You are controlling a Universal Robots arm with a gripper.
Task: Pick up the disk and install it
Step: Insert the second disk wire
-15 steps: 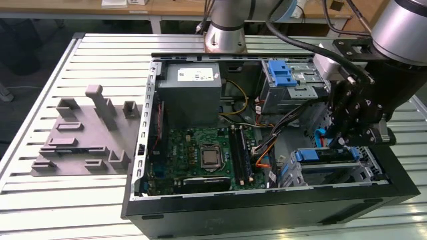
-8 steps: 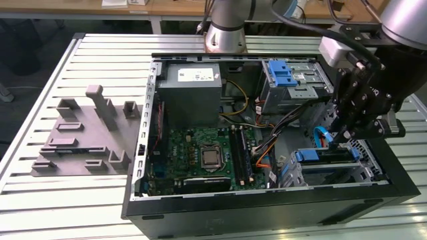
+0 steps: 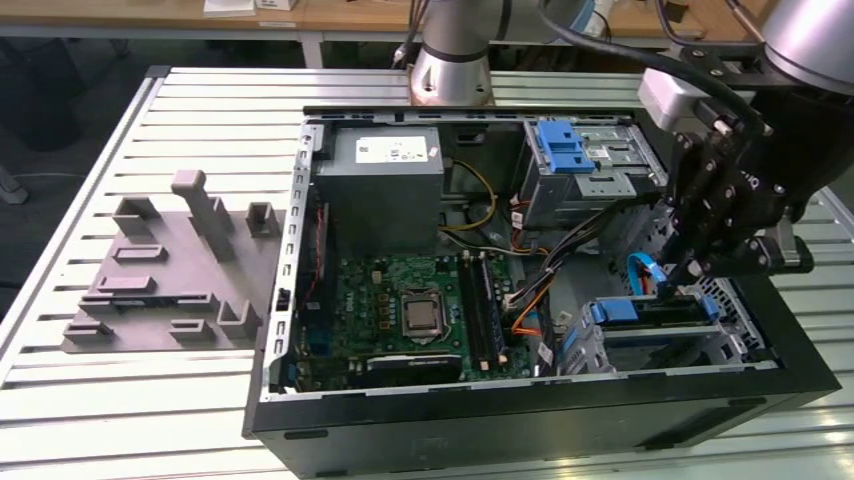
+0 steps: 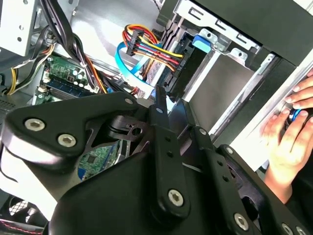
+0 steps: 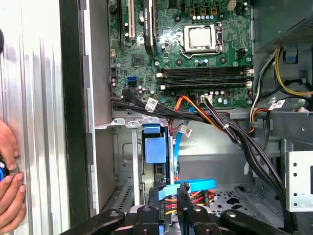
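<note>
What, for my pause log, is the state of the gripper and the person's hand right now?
Gripper: mostly closed, down at the drive bay.
Person's hand: outside the case, touching something blue.

Bright, even light; soft shadows.

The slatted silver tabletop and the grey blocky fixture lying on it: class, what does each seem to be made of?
The slatted silver tabletop looks like bare metal, probably aluminium: pale, ribbed, with a soft sheen. The grey blocky fixture looks like matte plastic, possibly printed: one flat dull grey throughout, no glints, though painted metal cannot be ruled out.
</note>
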